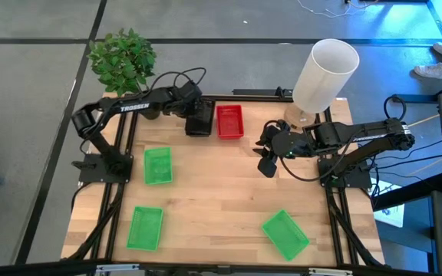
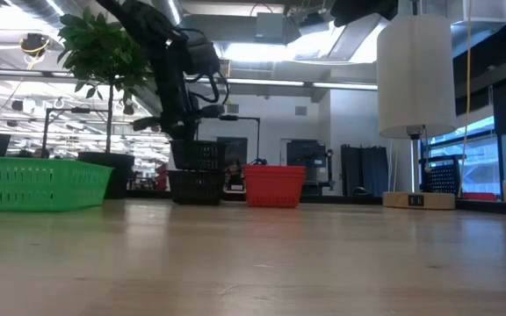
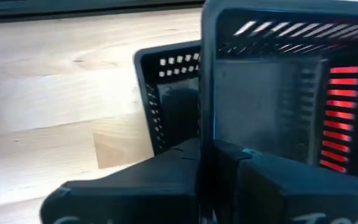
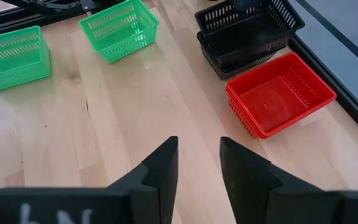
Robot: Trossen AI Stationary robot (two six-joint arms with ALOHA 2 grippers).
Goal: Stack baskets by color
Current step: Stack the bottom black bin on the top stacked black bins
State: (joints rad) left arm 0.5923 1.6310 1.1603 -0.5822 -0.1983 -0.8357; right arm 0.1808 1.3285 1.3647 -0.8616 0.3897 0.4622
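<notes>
We hold the left gripper [image 1: 199,115] at the far edge of the table [image 1: 229,199], fingers pinched on the wall of the upper black basket [image 2: 198,154], which sits tilted in the lower black basket [image 2: 195,186]. The red baskets [image 1: 229,121] stand stacked just beside them. Our right gripper [image 4: 197,163] hovers near the middle with its fingers spread, holding nothing. Three green baskets [image 1: 157,165] [image 1: 145,228] [image 1: 285,234] lie apart on the near side.

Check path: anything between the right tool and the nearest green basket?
Nothing visible. The right tool, jaws open, hovers over bare table; the green basket lies toward the front edge with only wood between. The left tool is at the black baskets, well clear.
</notes>
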